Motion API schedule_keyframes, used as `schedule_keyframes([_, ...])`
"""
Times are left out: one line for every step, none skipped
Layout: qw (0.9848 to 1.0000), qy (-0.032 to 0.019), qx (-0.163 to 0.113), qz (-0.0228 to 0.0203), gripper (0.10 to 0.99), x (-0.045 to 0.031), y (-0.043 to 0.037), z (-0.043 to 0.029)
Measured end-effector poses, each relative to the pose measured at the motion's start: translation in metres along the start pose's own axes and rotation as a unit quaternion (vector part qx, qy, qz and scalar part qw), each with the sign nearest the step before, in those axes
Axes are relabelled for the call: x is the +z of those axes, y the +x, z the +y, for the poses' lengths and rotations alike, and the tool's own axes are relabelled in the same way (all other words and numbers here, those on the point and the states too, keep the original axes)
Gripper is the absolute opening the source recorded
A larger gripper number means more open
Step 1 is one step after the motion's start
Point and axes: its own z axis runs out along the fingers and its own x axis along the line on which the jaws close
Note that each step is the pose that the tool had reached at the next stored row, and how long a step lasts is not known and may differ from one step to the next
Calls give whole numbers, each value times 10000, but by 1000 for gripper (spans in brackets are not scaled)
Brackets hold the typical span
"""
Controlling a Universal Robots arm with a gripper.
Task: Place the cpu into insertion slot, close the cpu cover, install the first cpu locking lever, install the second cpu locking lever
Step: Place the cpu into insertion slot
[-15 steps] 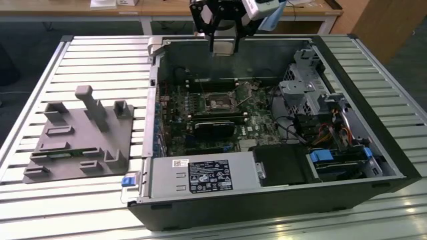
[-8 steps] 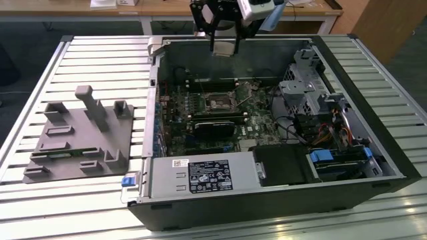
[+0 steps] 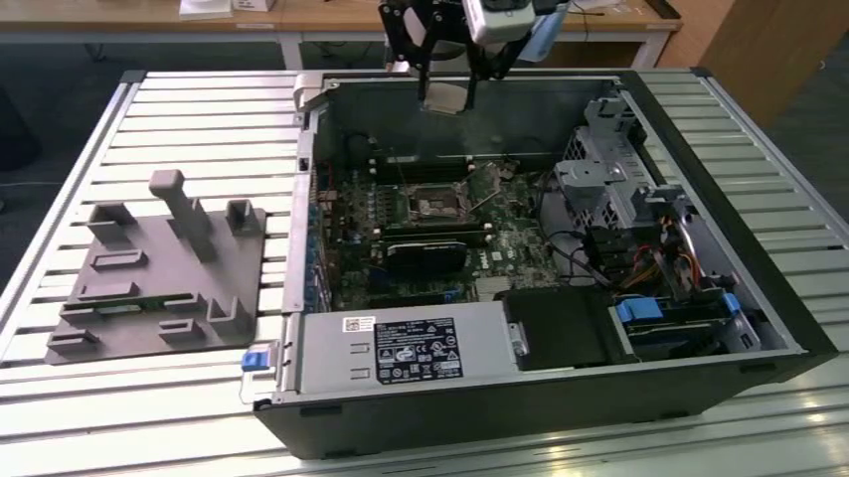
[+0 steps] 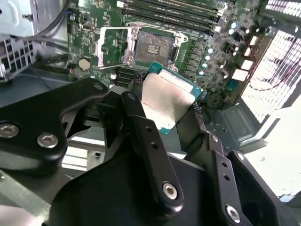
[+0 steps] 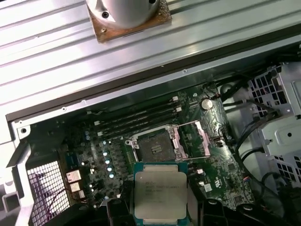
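The cpu, its lower edge in plain view between the black fingers clamped on its sides, hung in the gripper above the open computer case, well apart from the bare insertion slot, beside which the cpu cover lay flipped open

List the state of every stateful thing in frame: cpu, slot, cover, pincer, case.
cpu, held in the air over the board, not seated.
insertion slot, empty and uncovered.
cpu cover, swung open beside the slot.
pincer, shut on the cpu.
computer case, side open, interior exposed.
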Motion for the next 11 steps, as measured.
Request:
schedule_keyframes([10000, -1, 64, -6, 537, 1, 0, 0])
schedule_keyframes([9999, -2, 126, -12, 537, 3, 0, 0])
schedule_keyframes([9998, -3, 189, -18, 537, 5, 0, 0])
schedule_keyframes([9997, -3, 258, -24, 537, 7, 1, -1])
schedule_keyframes([9995, -4, 324, -30, 537, 9, 1, -1])
schedule_keyframes([9993, -4, 383, -36, 537, 10, 1, -1])
schedule_keyframes([9990, -4, 440, -41, 537, 11, 1, -1])
schedule_keyframes([9987, -5, 500, -46, 537, 12, 1, -1])
schedule_keyframes([9984, -6, 555, -51, 537, 14, 1, -1])
schedule_keyframes([9981, -7, 610, -56, 537, 15, 1, -1])
schedule_keyframes([9978, -8, 664, -61, 537, 16, 1, -1])
